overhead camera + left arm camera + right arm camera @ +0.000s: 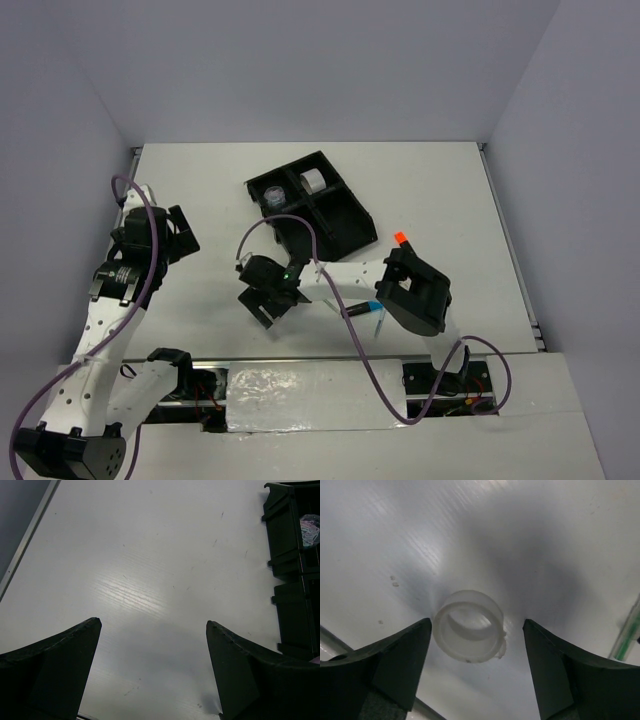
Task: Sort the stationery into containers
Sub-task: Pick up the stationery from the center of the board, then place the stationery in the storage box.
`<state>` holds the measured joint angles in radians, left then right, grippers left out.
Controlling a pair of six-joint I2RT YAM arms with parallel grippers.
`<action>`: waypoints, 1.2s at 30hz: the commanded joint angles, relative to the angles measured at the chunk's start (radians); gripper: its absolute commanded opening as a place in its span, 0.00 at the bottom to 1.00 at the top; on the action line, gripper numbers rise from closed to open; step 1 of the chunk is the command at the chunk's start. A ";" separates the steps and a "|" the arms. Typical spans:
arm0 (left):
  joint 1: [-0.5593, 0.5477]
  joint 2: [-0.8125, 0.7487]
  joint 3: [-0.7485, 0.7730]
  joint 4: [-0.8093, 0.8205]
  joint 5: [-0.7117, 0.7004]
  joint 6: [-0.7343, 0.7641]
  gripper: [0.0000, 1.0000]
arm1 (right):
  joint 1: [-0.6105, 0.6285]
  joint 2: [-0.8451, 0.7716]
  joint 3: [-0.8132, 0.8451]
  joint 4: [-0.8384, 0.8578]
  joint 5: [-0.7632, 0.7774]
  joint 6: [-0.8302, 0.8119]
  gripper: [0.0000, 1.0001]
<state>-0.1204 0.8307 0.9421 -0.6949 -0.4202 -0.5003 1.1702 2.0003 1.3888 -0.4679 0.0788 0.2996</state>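
Right pincer: spread wide, low over the tabletop, straddling the clear tape roll. Nothing pinched yet.

- The roll lies flat with its hole facing up toward the wrist camera, so it has no long axis to line up. The fingers bracket it across its width.
- In the wrist view the roll sits off-centre in the gap. It is just beside the 9 o'clock finger, and I cannot tell if it touches. Bare tabletop shows between the roll and the 3 o'clock finger.
- Judgement: closing should slide the roll a little toward 3 o'clock before both pads bite.

Left pincer: fully spread and holding nothing, with bare tabletop below it. It is well apart from the roll, so the right arm is clearly the nearer one.

Tray: in the overhead view it lies at about 1 o'clock from the right pincer, near it. Two tape rolls are already in its far compartments, a glittery roll and a pale roll.

Left out on the tabletop:
- An orange-capped marker.
- A blue-capped marker by the right arm.
- A green pen at the 3 o'clock edge of the right wrist view.
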 commanded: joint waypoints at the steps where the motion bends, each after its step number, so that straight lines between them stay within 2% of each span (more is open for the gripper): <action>1: 0.005 0.002 -0.006 0.026 0.008 0.009 0.99 | 0.011 0.021 0.047 -0.011 0.059 -0.008 0.80; 3: 0.005 0.004 -0.006 0.028 0.011 0.011 0.99 | 0.014 0.025 0.053 -0.014 0.056 -0.011 0.73; 4: 0.005 0.002 -0.008 0.028 0.011 0.011 0.99 | 0.014 0.023 0.055 -0.012 0.056 -0.011 0.62; 6: 0.005 0.001 -0.008 0.028 0.011 0.011 0.99 | 0.016 -0.001 0.044 0.001 0.061 -0.010 0.52; 10: 0.005 0.001 -0.008 0.028 0.012 0.012 0.99 | 0.008 -0.110 0.033 0.051 0.035 -0.033 0.45; 13: 0.005 -0.001 -0.008 0.026 0.008 0.009 0.99 | -0.041 -0.149 0.074 0.026 0.061 -0.068 0.45; 17: 0.005 -0.005 -0.008 0.026 0.004 0.009 0.99 | -0.199 -0.123 0.226 -0.021 0.081 -0.111 0.45; 18: 0.005 -0.004 -0.008 0.026 0.004 0.009 0.99 | -0.278 -0.101 0.266 -0.035 0.069 -0.116 0.45; 21: 0.005 -0.002 -0.008 0.026 0.003 0.009 0.99 | -0.398 0.017 0.453 -0.093 0.062 -0.145 0.45; 22: 0.005 -0.001 -0.006 0.026 0.003 0.011 0.99 | -0.421 0.055 0.577 -0.133 0.070 -0.152 0.46; 25: 0.005 -0.001 -0.008 0.026 0.005 0.012 0.99 | -0.496 0.205 0.811 -0.187 0.088 -0.185 0.46; 28: 0.007 -0.004 -0.008 0.029 0.008 0.012 0.99 | -0.561 0.299 0.929 -0.131 0.081 -0.215 0.47; 34: 0.007 0.004 -0.009 0.034 0.024 0.019 0.99 | -0.621 0.370 0.957 0.075 0.041 -0.289 0.51; 36: 0.007 0.004 -0.009 0.034 0.027 0.020 0.99 | -0.626 0.402 0.992 0.086 0.055 -0.342 0.51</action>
<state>-0.1200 0.8349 0.9421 -0.6933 -0.4065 -0.4992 0.5392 2.3806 2.3001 -0.4961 0.1413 0.0475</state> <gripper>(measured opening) 0.993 0.571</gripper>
